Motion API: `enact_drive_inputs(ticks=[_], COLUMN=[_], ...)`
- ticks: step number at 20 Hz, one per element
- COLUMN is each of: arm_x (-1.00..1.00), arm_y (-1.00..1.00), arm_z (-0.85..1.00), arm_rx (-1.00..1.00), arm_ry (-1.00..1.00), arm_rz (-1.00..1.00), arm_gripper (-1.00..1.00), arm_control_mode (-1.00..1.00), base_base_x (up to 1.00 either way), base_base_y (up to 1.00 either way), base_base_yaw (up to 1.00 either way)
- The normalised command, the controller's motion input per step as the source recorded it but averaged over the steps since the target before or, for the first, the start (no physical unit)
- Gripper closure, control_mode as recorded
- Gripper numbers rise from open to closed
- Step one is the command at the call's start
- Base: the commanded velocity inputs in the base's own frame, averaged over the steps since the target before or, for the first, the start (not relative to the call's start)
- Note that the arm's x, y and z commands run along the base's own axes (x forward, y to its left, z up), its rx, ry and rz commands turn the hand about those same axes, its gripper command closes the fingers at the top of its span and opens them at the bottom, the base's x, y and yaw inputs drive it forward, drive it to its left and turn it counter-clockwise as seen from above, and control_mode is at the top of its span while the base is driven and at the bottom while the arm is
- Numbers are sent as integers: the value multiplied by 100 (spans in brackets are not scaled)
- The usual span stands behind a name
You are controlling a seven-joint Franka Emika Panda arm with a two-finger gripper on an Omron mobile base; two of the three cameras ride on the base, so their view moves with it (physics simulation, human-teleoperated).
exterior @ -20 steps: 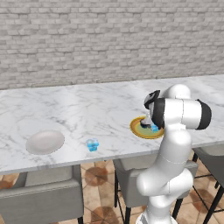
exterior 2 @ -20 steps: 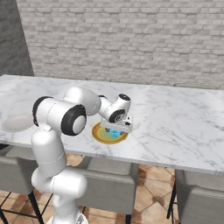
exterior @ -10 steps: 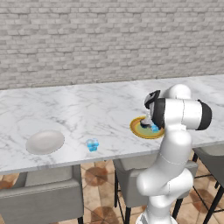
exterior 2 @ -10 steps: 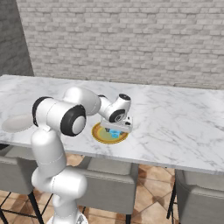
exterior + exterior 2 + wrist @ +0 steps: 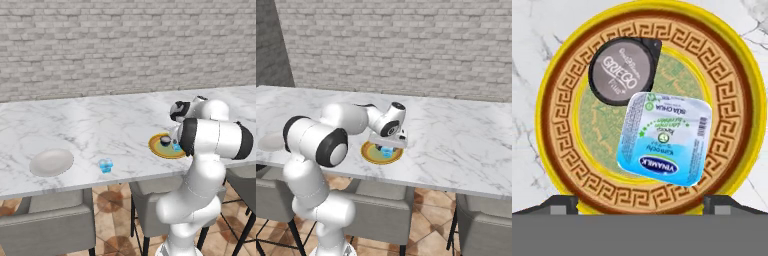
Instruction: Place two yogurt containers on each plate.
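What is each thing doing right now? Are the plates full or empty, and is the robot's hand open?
yellow-rimmed plate: holds two yogurts, so it is full.
black yogurt: upright on that plate, lid on.
blue yogurt on the plate: upright, sealed, touching the black one.
off-white plate: empty.
loose blue yogurt: upright on the counter, beside the off-white plate, not on it.
hand: open above the yellow-rimmed plate, holding nothing.

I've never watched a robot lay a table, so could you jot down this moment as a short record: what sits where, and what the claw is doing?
Patterned plate: two yogurts on it, a black cup and a blue cup, touching
White plate: bare, far along the counter
Loose blue cup: on the counter, between the plates
Claw: open, above the patterned plate, holding nothing
Left to do: white plate has no yogurt yet
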Motion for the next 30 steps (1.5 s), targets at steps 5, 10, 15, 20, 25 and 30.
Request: enact_drive_inputs(ticks=[5,10,15,20,25,30], arm_x=[-36,-53,-45,-50,-44,-31], arm_y=[0,6,44,57,46,39], arm_z=[28,33,27,20,23,17], arm_rx=[-2,-2,-3,0,0,0], arm_ry=[0,0,0,-3,-5,-2], arm_rz=[7,8,4,1,0,0], arm_gripper=[-100,-100,-100,-100,-100,-100], arm_control_mode=[-100,-100,-100,-100,-100,-100], base_base_x=[0,0,0,0,0,0], base_base_y=[0,0,0,0,0,0], base_base_yaw=[0,0,0,0,0,0])
